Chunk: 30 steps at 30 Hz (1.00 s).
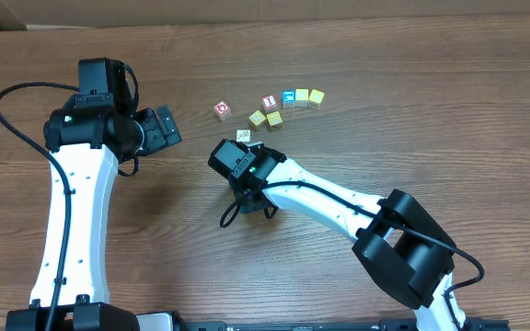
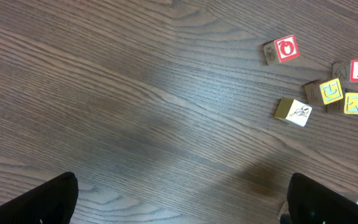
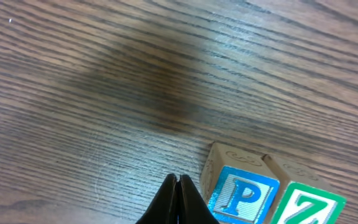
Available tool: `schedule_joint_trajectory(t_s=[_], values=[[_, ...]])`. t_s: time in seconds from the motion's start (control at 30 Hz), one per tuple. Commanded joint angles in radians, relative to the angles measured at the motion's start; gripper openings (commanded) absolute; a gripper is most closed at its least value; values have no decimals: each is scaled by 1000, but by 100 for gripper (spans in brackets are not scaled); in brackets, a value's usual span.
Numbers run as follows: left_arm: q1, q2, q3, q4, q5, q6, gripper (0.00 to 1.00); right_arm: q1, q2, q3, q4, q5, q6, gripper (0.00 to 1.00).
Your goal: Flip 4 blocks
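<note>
Our left fingers (image 2: 48,202) spread wide, empty; our right fingers (image 3: 178,202) pinch together, empty. Near the desk's (image 1: 431,119) middle the blue "P" block (image 3: 244,196) touches the green "Z" block (image 3: 303,210); the red "O" block (image 2: 286,48) sits apart.

The table (image 1: 412,83) is showing warm brown wood grain with darker streaks. The "O" block (image 2: 286,48) is showing a red face with a pale letter. The whitish block (image 2: 300,112) is carrying a faint dark line drawing and a yellow side. The "P" block (image 3: 244,196) is displaying a blue letter inside a blue frame, and the "Z" block (image 3: 306,208) is displaying green on white
</note>
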Motion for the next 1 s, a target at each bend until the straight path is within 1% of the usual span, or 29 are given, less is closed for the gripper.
schedule_joint_trajectory(t_s=[0.0,0.97], values=[[2,8,11,-2,-10,-9,100,-2,2,-6,-13,47,11,4],[2,8,11,-2,-10,-9,100,-2,2,-6,25,55,11,4]])
